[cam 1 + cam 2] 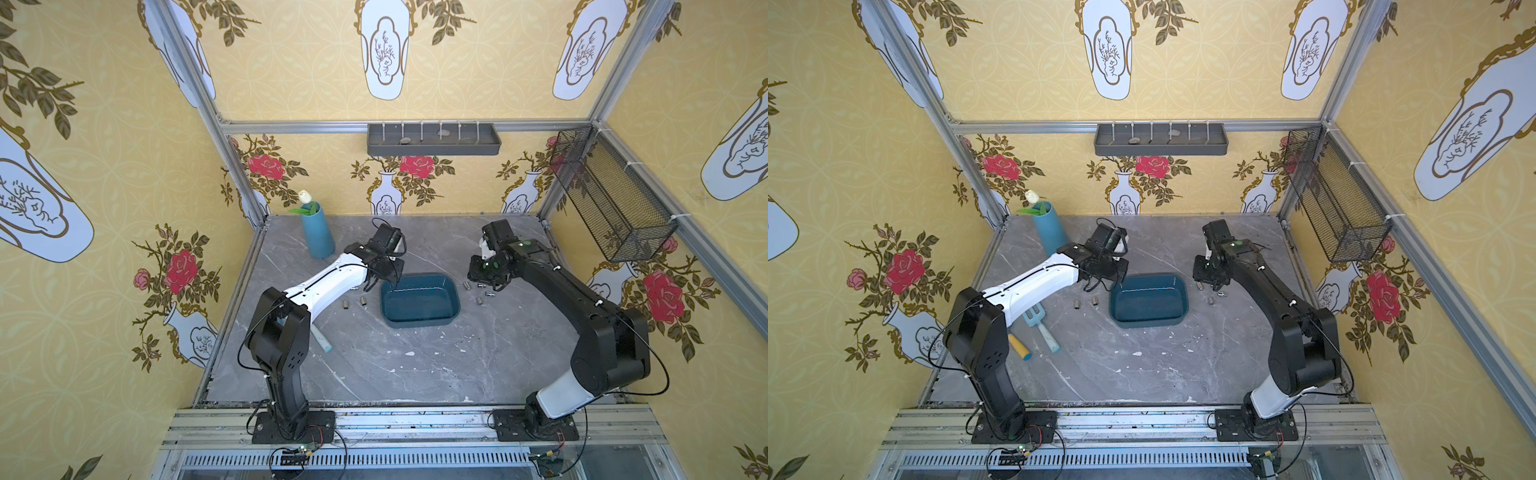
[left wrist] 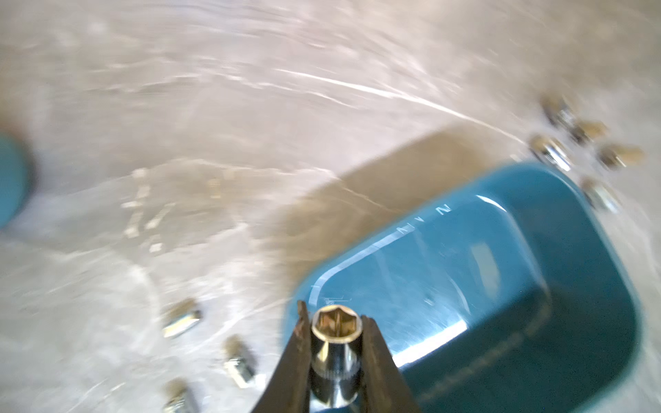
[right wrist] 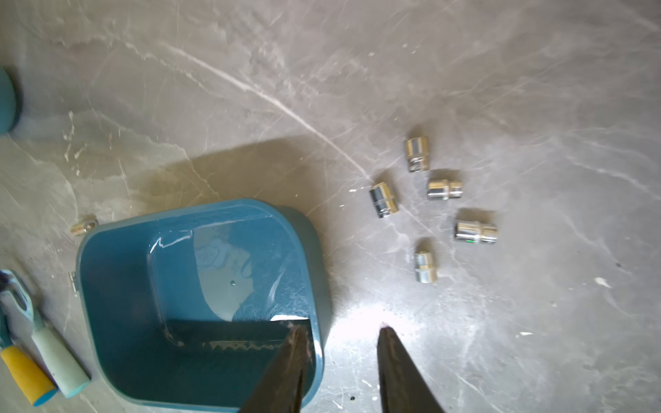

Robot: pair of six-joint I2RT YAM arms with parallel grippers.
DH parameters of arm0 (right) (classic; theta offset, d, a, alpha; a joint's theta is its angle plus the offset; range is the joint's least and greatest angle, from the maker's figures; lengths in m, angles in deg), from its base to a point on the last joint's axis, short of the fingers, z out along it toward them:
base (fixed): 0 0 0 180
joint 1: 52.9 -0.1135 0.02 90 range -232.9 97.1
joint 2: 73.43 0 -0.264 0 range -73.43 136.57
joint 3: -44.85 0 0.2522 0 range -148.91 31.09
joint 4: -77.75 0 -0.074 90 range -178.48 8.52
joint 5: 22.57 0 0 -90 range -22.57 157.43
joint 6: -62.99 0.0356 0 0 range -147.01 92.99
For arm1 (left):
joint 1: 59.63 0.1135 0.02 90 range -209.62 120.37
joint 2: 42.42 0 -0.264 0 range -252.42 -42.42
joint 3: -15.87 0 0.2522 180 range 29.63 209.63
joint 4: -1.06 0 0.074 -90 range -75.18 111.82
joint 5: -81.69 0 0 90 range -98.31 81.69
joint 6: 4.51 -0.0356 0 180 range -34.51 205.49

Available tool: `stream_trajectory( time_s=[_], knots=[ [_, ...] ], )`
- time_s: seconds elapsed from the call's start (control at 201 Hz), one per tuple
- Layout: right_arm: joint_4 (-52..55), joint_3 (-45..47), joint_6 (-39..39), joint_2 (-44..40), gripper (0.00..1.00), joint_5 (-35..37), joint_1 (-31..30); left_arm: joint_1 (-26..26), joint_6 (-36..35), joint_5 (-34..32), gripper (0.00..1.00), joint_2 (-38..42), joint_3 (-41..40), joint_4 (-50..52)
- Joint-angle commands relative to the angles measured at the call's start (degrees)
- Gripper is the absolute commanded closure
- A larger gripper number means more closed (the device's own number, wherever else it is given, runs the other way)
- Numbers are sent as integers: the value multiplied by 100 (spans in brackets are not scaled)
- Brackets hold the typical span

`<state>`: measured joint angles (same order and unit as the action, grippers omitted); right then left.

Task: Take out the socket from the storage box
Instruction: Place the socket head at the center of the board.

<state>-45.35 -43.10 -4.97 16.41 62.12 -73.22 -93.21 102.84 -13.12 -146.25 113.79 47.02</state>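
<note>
Low in the left wrist view, the left end effector (image 2: pixel 336 343) pinches a socket (image 2: pixel 335 352) upright above the storage box (image 2: pixel 536 286) corner, probably mid-lift; right end effector (image 3: pixel 339 332) spread, idle.

No legible text — storage box (image 2: pixel 536 286) marks blurred; unreadable

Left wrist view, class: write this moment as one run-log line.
left end effector: shut on socket | position: above storage box corner | box: looks empty | right end effector: open, holding nothing
</note>
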Motion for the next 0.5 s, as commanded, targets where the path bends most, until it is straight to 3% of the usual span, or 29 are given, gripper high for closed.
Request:
stream_trajectory(
  time_s=[0.0,0.214,0.493],
  knots=[
    [-308,169,-33,-226,61,273,159,297,395,-228,76,-174,3,-21],
    [-609,590,-18,-573,58,529,440,524,699,-177,76,-829,26,-27],
    [-813,930,-61,-848,50,986,562,535,851,-175,75,-1107,-381,-272]
  ],
)
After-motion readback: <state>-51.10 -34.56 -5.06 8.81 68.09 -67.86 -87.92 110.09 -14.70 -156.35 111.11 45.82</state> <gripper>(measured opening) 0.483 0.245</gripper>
